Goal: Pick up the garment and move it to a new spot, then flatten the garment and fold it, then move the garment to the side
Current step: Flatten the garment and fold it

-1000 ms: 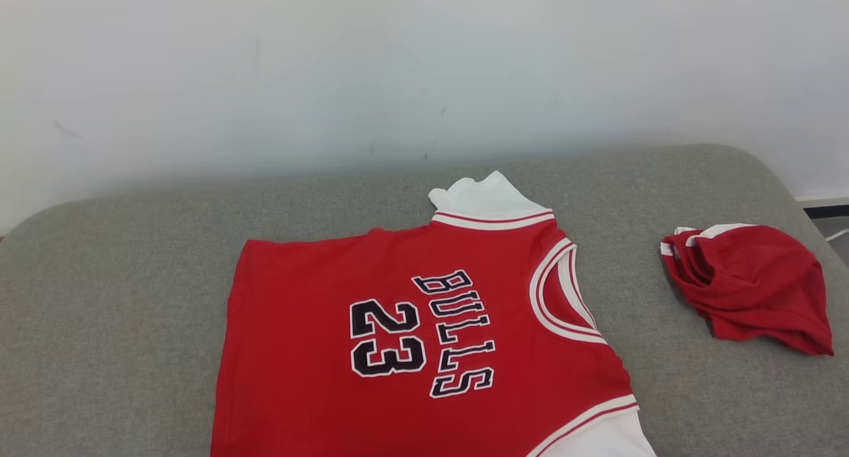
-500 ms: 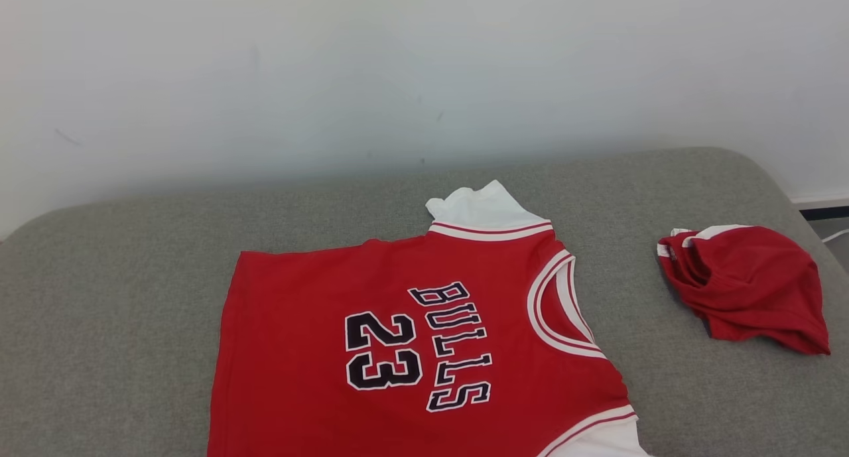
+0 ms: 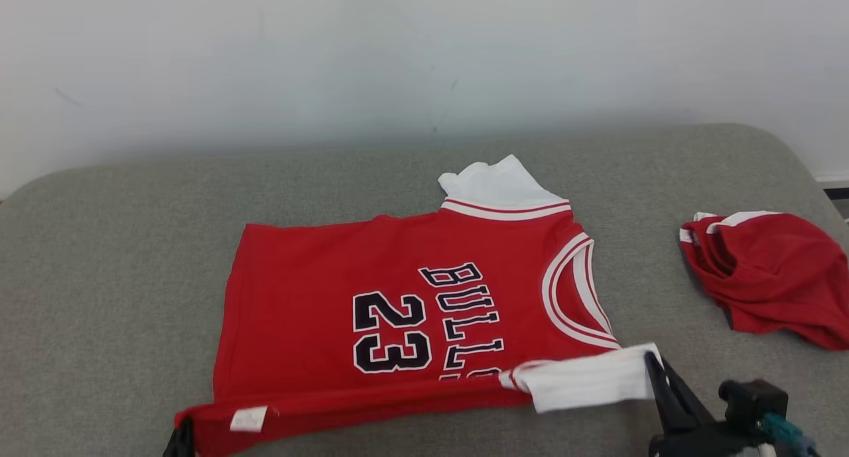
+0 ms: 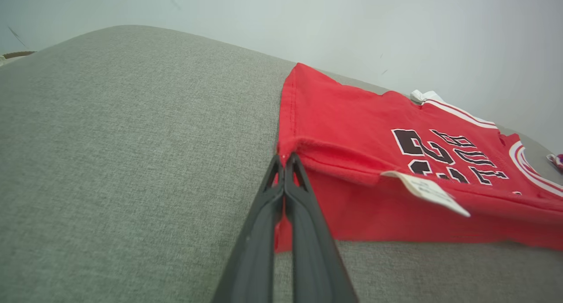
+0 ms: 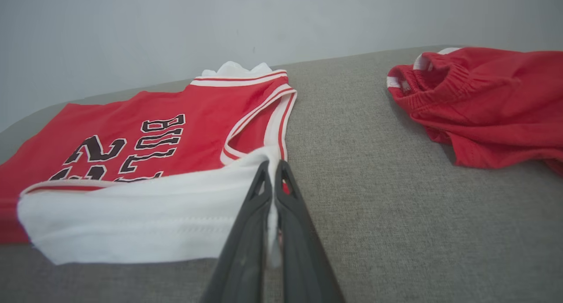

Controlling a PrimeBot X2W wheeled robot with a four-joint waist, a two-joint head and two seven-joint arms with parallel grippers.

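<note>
Compared with half a second back, the near side of the red short-sleeved knit jersey with white trim and black BULLS 23 lettering [image 3: 398,291] is no longer flat. It's lifted and rolling toward the far edge of the grey fabric cushion [image 3: 99,278], already covering the last letters, so I'd say the fold is underway. The jersey sits mid-cushion, and crumpled red shorts [image 3: 769,278] lie by the right edge. Head view barely catches the left gripper [image 3: 180,442], but its wrist view has it clamped on the red hem corner. The right gripper [image 3: 653,371] is pinched on the white sleeve piece
</note>
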